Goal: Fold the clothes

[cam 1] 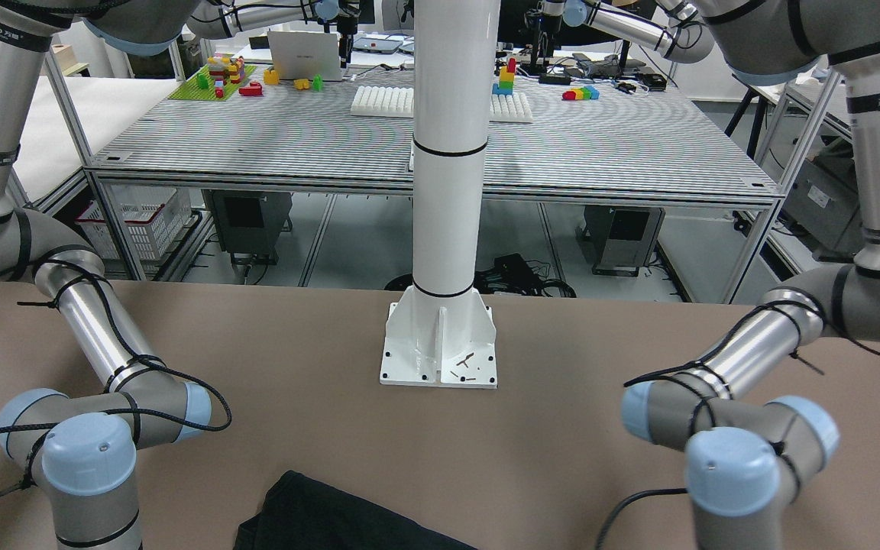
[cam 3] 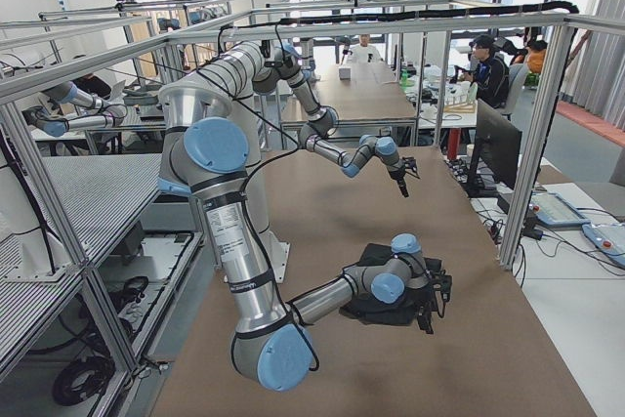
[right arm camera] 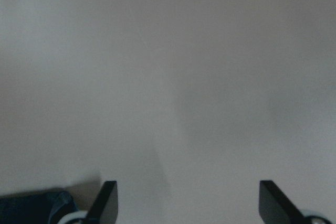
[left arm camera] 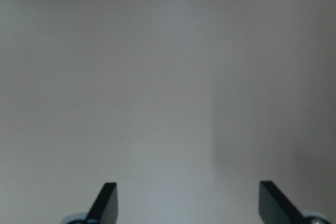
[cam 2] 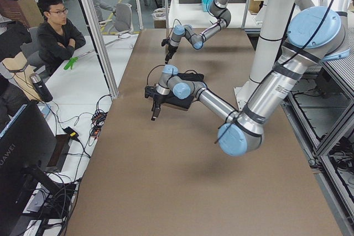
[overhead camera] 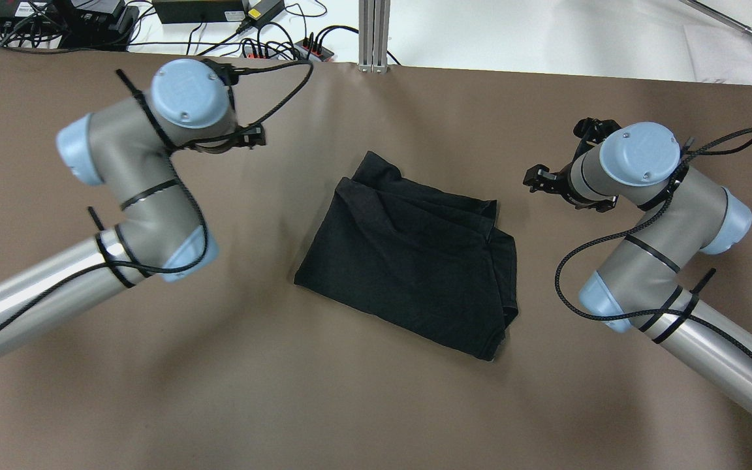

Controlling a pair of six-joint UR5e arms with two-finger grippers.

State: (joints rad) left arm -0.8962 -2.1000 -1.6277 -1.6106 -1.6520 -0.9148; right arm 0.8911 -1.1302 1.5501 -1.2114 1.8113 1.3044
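Note:
The clothes (overhead camera: 408, 261) are one black garment lying folded into a rough rectangle in the middle of the brown table; its near edge also shows in the front-facing view as the clothes (cam 1: 333, 519). My left gripper (overhead camera: 250, 136) hovers left of and beyond the garment, apart from it. In its wrist view the left gripper (left arm camera: 189, 200) is open over bare table. My right gripper (overhead camera: 540, 181) is off the garment's right side, also apart. The right gripper (right arm camera: 189, 200) is open with nothing between its fingers. A dark patch (right arm camera: 31, 208) shows in that view's lower-left corner.
A white post's base (cam 1: 440, 344) is bolted to the table at the robot's side. Cables and power strips (overhead camera: 271, 46) lie beyond the table's far edge. A person (cam 2: 55, 31) sits beside the table, behind a metal frame upright (cam 2: 99, 37).

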